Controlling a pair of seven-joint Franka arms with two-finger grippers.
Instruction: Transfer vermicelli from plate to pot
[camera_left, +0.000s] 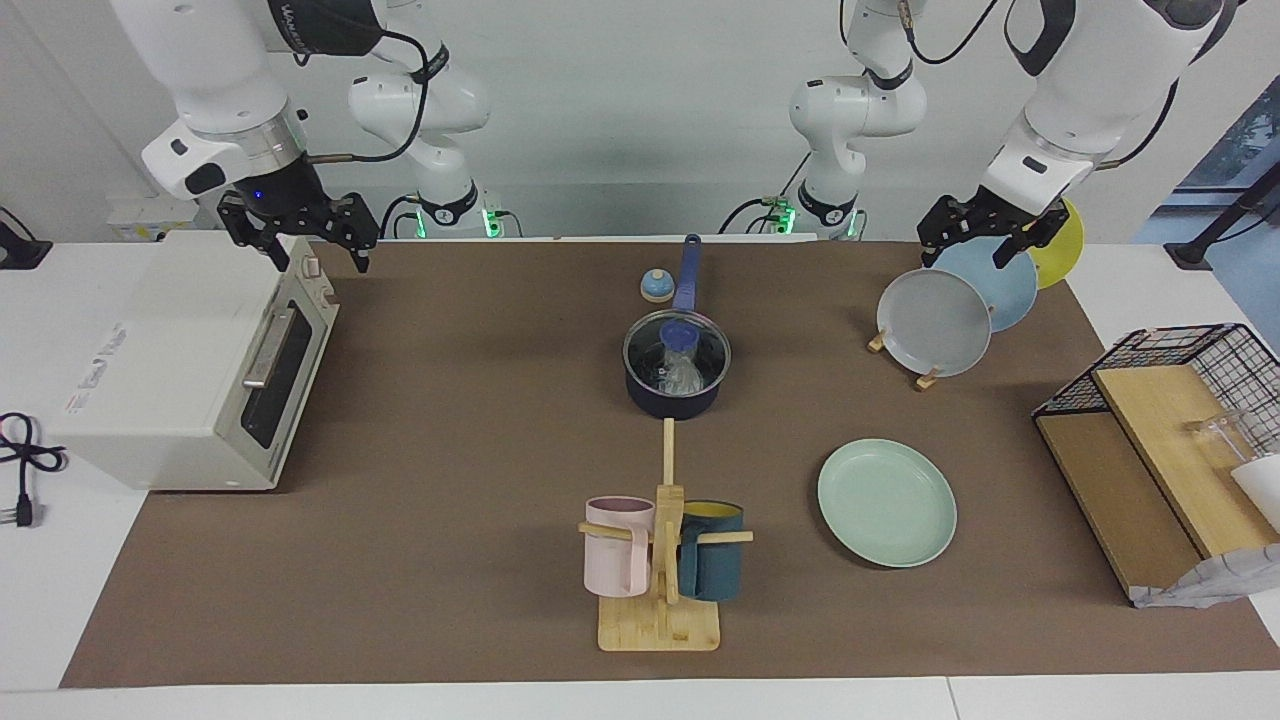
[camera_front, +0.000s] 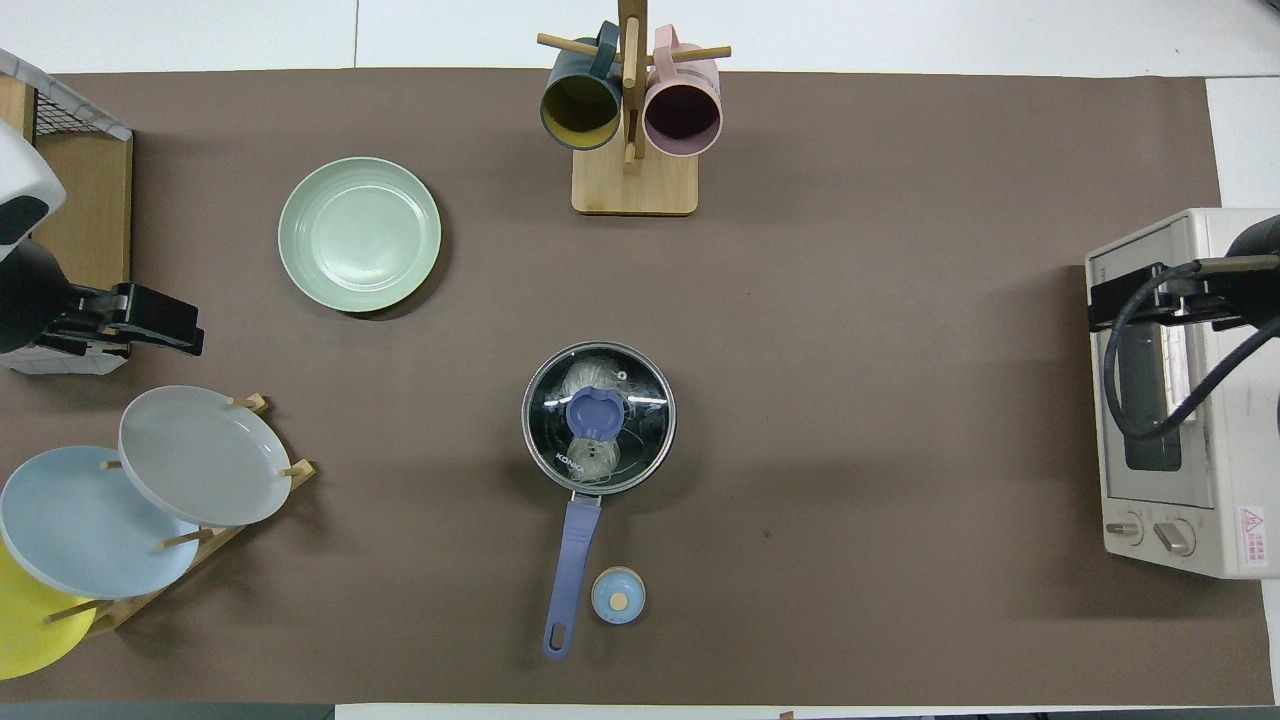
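The vermicelli lies inside the dark navy pot, under a glass lid with a blue knob. It shows through the lid in the overhead view. The pot stands mid-table, handle toward the robots. The mint-green plate is bare, farther from the robots, toward the left arm's end; it also shows from overhead. My left gripper hangs open and empty over the plate rack. My right gripper hangs open and empty over the toaster oven.
A rack holds grey, blue and yellow plates upright. A mug stand with pink and teal mugs stands farther out than the pot. A toaster oven, a small blue knob-like object and a wire basket with wooden boards are also here.
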